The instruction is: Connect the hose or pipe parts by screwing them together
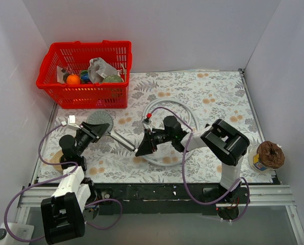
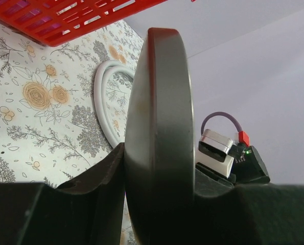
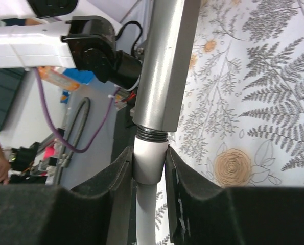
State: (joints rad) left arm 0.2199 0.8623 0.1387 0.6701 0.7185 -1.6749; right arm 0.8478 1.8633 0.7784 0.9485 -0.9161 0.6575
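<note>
Surface: floral cloth (image 1: 213, 92) over the table, white walls around, red basket (image 1: 90, 45) at the far left corner.
Left gripper (image 1: 96, 130): clamped narrow on the rim of the shower head (image 2: 159, 127) — round face held on edge, left side of the cloth.
Right gripper (image 3: 149, 176): pinched on the white end nut (image 3: 150, 159) of the hose (image 1: 188, 109); coil lies mid-cloth.
Joint: nut meets the handle (image 3: 164, 66) tip, in line — a band of threads (image 3: 152, 133) shows between them.
Done: both parts grasped, aligned, mated.
Left: likely more turns until the threads are covered; can't tell tightness.
</note>
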